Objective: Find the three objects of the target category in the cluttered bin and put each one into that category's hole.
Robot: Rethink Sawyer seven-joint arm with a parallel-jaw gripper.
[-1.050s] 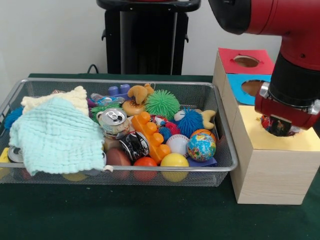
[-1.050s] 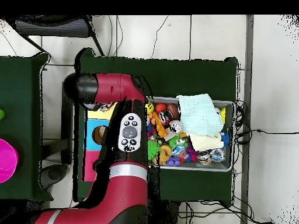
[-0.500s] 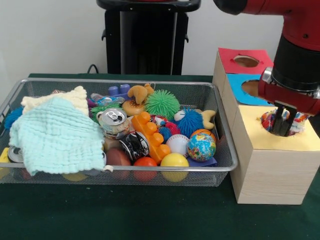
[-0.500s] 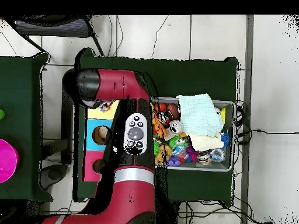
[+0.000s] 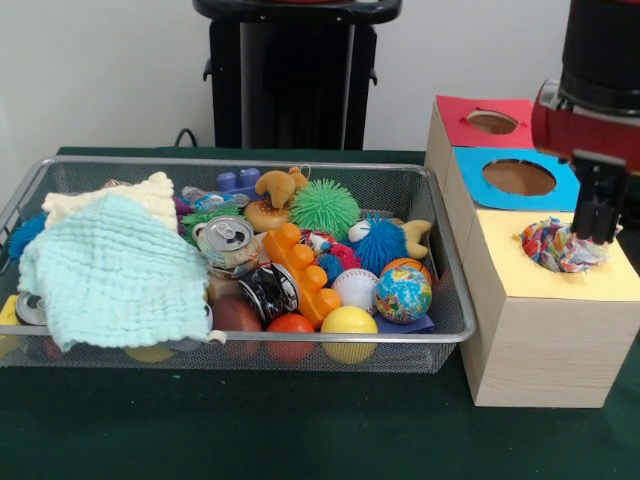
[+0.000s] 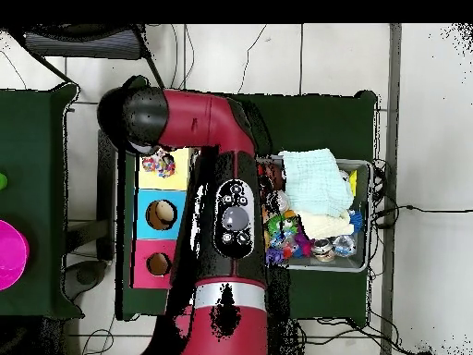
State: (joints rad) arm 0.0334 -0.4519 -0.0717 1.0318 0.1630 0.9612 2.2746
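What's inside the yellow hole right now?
A bunched multicoloured cloth fills the yellow hole and sticks up past its rim. Anything beneath it is hidden. The gripper hangs just above.

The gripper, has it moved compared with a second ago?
Yes. The gripper has risen out of the yellow box's hole, leaving the multicolored cloth there.

No text, label or number can be read on anything.

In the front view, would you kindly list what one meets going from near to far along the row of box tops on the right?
Yellow top with a multicoloured cloth in its hole → blue top → red top.
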